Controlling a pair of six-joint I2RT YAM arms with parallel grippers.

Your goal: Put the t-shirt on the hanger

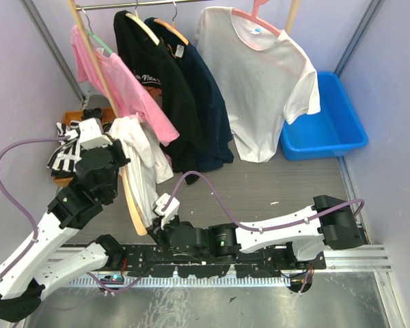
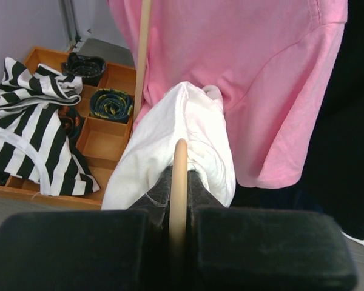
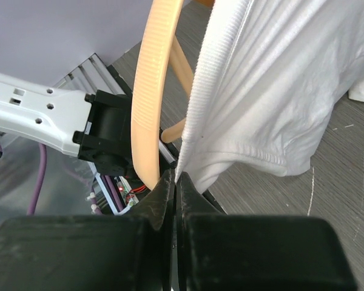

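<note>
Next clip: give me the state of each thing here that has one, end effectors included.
t-shirt: bunched over one hanger arm, not yet fully on.
hanger: off the rail, held tilted.
left end effector: shut on the hanger.
right end effector: shut on the t-shirt's ribbed collar.
pink t-shirt: hanging from the rail.
black t-shirt: hanging from the rail.

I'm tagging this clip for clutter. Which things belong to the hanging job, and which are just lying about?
Job: t-shirt; hanger; left pincer, gripping the hanger; right pincer, pinching the t-shirt's collar.
Lying about: pink t-shirt; dark shirts; hung white t-shirt; blue bin; striped cloth; wooden tray.
</note>
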